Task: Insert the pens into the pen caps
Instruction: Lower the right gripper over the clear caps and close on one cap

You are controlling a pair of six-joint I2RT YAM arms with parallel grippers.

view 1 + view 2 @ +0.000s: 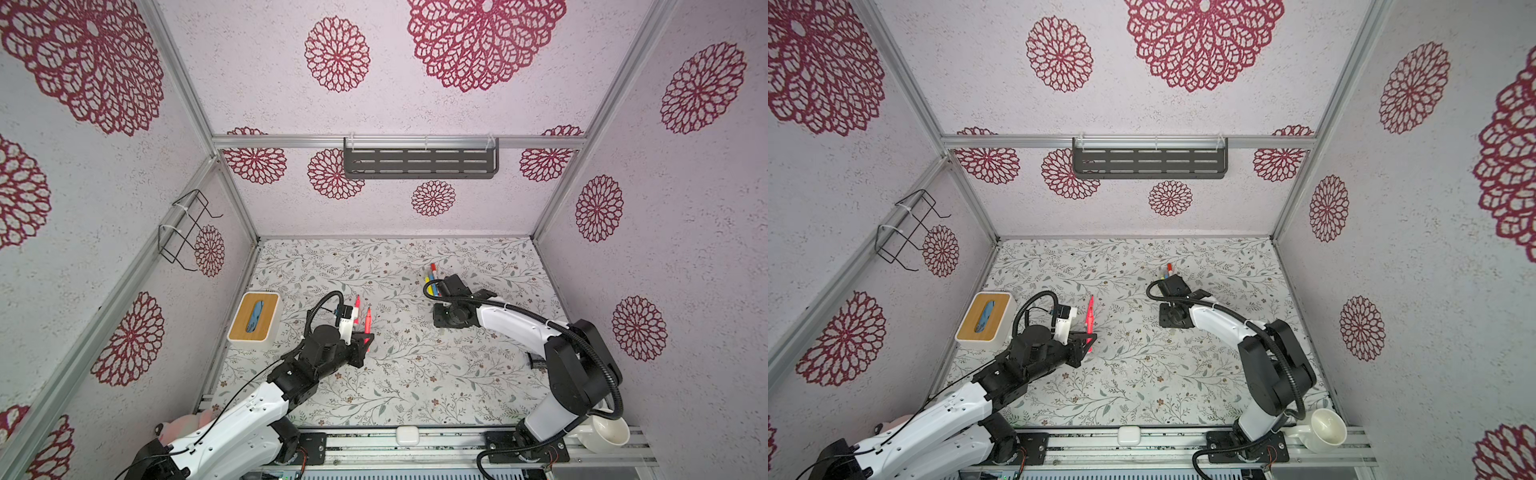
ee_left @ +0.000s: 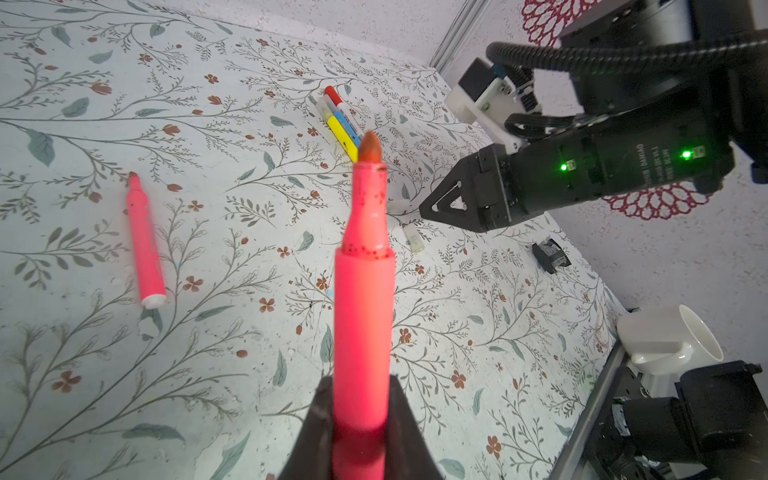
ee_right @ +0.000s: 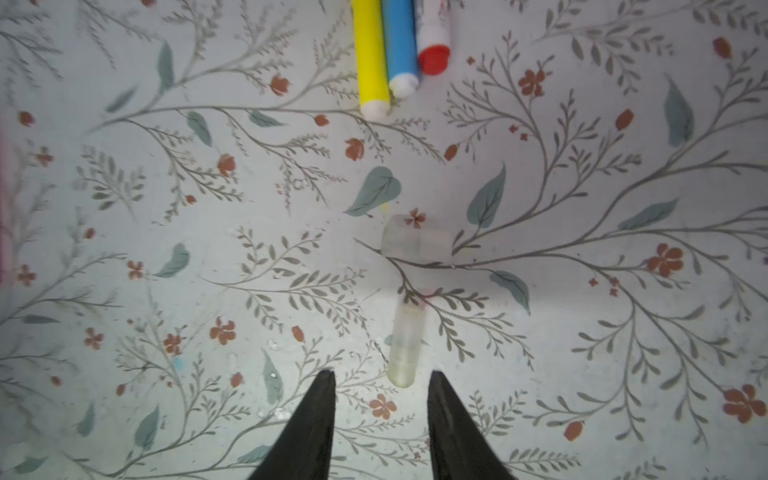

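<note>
The left tool (image 2: 360, 388) is clamped tight on a pink pen (image 2: 363, 299), gripping its rear end. The bare felt tip points away from the jaws, and the pen is held off the counter (image 2: 208, 374). A second pink pen (image 2: 143, 245) lies flat on the counter near it, also uncapped.

Across the counter, the right tool (image 3: 381, 374) hangs low with its jaws narrowly apart, holding nothing. A clear cap (image 3: 402, 340) lies flat in front of it, pointing away, its near end just at the gap between the tips. Just beyond that a second cap (image 3: 415, 241) lies crosswise. Farther out a yellow pen (image 3: 370, 58), a blue pen (image 3: 401, 41) and a white pen (image 3: 434, 29) with a red end lie side by side, touching. In both top views these three show just past the right tool, toward the back wall and well apart from the left tool.
</note>
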